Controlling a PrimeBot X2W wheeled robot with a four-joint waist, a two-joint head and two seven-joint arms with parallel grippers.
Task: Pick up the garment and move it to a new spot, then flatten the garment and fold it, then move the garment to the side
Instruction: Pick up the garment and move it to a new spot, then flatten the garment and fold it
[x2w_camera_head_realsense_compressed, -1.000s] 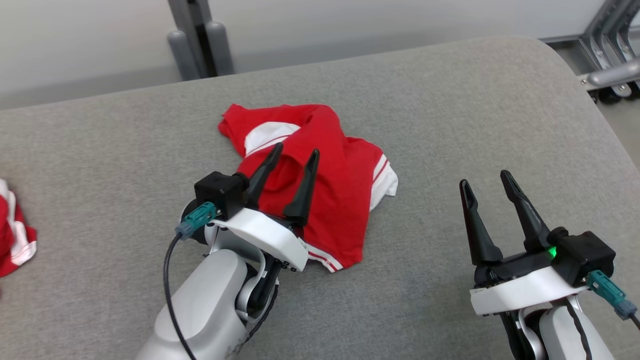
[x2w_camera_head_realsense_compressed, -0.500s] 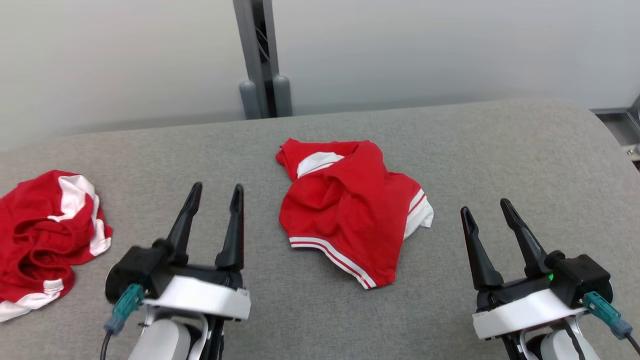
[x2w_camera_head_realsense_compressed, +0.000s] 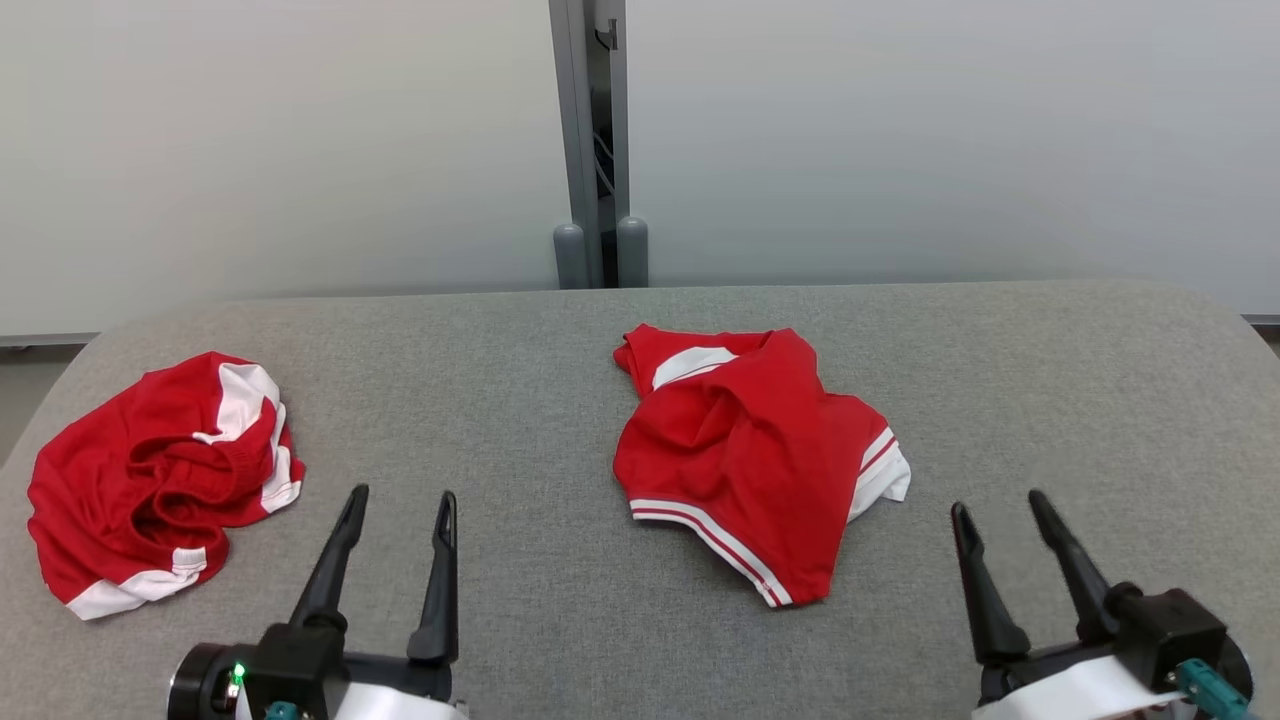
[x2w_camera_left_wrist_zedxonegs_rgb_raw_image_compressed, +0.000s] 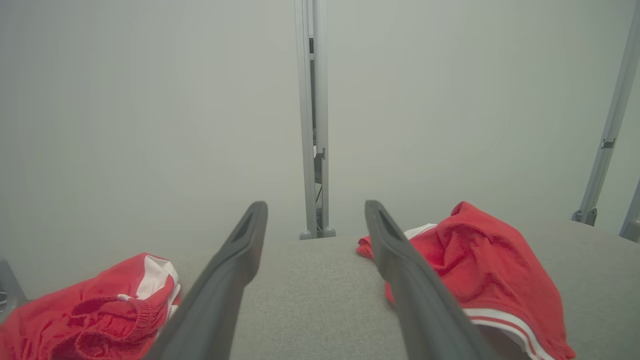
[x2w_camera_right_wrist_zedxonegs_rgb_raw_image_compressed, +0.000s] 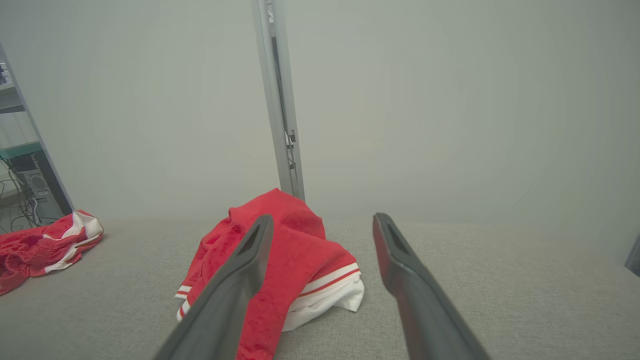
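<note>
Findings at the time of inspection. Left pincer (x2w_camera_head_realsense_compressed: 402, 494): jaws apart, holding nothing, poised well above the grey pad (x2w_camera_head_realsense_compressed: 520, 340) with bare cloth ahead of it. Right pincer (x2w_camera_head_realsense_compressed: 998, 502): jaws also apart, empty, clear of all fabric. The garment (x2w_camera_head_realsense_compressed: 750, 460), red shorts with white trim, lies on the pad between the two pincers and ahead of both. It sits nearer the right pincer than the left and touches neither. Its condition is bunched. A ridge of cloth stands up through the middle, one white panel is tucked at the end far from the pincers, and a striped hem points back toward the gap between them. A second red heap (x2w_camera_head_realsense_compressed: 160, 480) lies to the outer side of the left pincer, well apart from the garment, and is equally crumpled. Assessment: the garment's central position between the pincers suggests the move to a working spot is complete, though position alone cannot confirm this. Flattening is not done, as creases and overlapped layers are plain. Folding has not started, and the move to the side is not done. I judge most of the task to be outstanding. Whether the heap is a finished item cannot be told, as it shows no tidy fold.
</note>
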